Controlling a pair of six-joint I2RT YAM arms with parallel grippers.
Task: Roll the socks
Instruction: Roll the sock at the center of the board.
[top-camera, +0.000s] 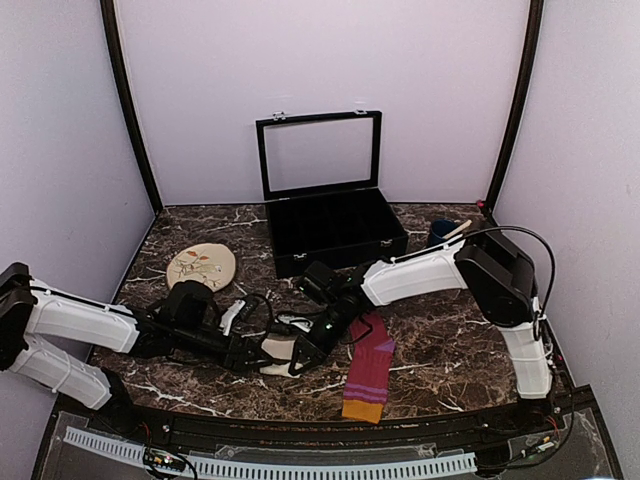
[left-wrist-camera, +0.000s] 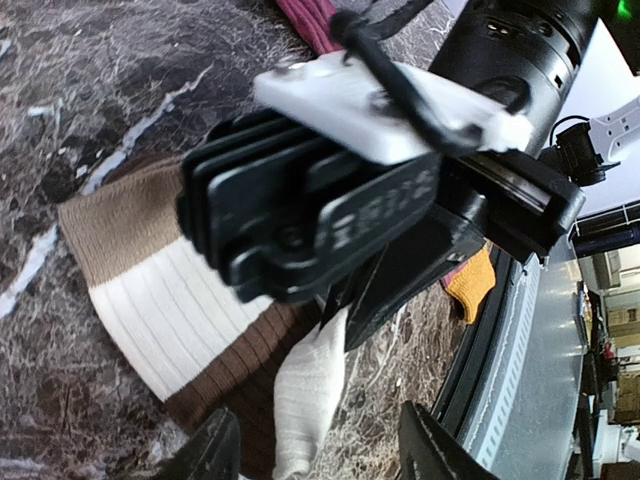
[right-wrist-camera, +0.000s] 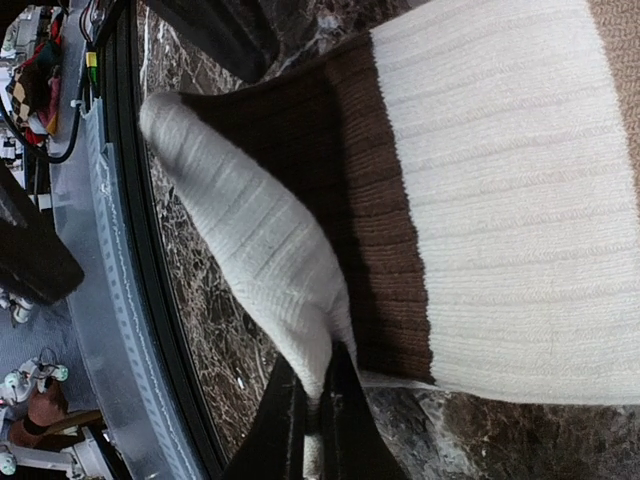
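The overhead view is showing two robot arms meeting over a dark marble table, near its front edge. The sock rolling is looking barely begun. The cream sock, banded in brown, is lying bunched and partly doubled over between the two grippers. It is not forming a tight bundle. The striped sock, magenta and purple, is lying flat and full length just to the right of the arms. Its orange cuff is pointing toward the near edge, and nothing is touching it. Judging from this, both socks are yet to be rolled, and the cream one is the one in hand.

The right gripper is pinching the pale toe end of the cream sock, with its jaws closed tight on a fold of fabric. It is lifting that end into a small peak above the banded part. The left gripper is hanging close in front of the right one with its jaws standing well apart. The loose cream tip is reaching down between its fingers, but they are not clamping it. The rest of the sock is resting on the marble just beyond them.

Farther back, an open black case is sitting well apart from the socks. A round floral disc is lying to its left.
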